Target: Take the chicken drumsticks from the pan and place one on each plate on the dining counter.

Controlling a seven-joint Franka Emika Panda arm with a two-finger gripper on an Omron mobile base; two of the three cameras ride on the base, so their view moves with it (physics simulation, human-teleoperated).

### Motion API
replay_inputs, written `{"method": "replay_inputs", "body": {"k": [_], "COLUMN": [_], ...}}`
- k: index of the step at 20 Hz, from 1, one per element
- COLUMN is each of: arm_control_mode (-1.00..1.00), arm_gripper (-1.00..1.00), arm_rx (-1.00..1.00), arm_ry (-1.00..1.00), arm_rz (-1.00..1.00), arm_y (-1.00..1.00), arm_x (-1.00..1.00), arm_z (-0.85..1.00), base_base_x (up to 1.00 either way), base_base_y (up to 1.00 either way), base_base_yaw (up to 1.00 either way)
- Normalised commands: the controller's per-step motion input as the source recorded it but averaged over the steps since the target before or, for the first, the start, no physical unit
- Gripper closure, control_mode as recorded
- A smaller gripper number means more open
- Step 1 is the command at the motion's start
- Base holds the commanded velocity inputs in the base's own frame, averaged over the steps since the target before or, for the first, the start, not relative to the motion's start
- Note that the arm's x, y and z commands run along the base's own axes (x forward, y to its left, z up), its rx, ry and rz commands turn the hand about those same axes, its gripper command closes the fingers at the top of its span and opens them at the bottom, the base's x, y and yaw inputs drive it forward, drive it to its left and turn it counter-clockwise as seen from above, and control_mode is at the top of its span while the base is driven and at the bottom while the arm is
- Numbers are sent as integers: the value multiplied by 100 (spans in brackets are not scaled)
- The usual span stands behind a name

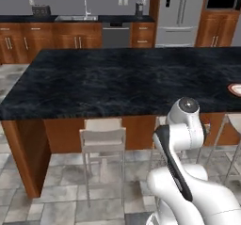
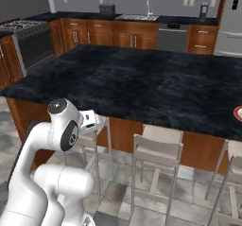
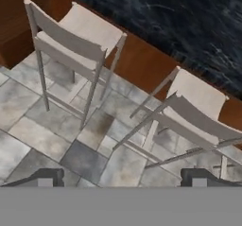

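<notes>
Grey tiled floor (image 1: 42,210) — pale chairs (image 1: 103,134), wooden cabinets (image 1: 47,40) behind.

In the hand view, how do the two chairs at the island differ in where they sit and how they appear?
The left chair sits higher in the hand view, near the island's wooden corner, and all of it shows. The right chair sits lower, closer to the fingers, and the view's edge cuts off part of it. Both are pale, slat-backed, and tucked against the island's brown base with their backs toward the camera.

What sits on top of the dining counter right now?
The dining counter top is mostly bare black marble. One orange-rimmed plate shows at its right edge, cut off by the frame, so what lies on it cannot be told.
</notes>
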Motion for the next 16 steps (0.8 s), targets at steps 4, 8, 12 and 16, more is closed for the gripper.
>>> {"method": "replay_inputs", "body": {"k": [4,8,12,16], "arm_control_mode": [100,100,100,100], "arm_gripper": [-100,-100,-100,-100], "arm_rx": [0,0,0,0], "arm_ry": [0,0,0,0], "arm_rz": [0,0,0,0], "arm_y": [0,0,0,0], "arm_x": [0,0,0,0], "arm_z": [0,0,0,0], "base_base_x": [-1,13,32,34], "base_base_y": [100,100,100,100], "base_base_yaw": [9,1,0,-2]}}
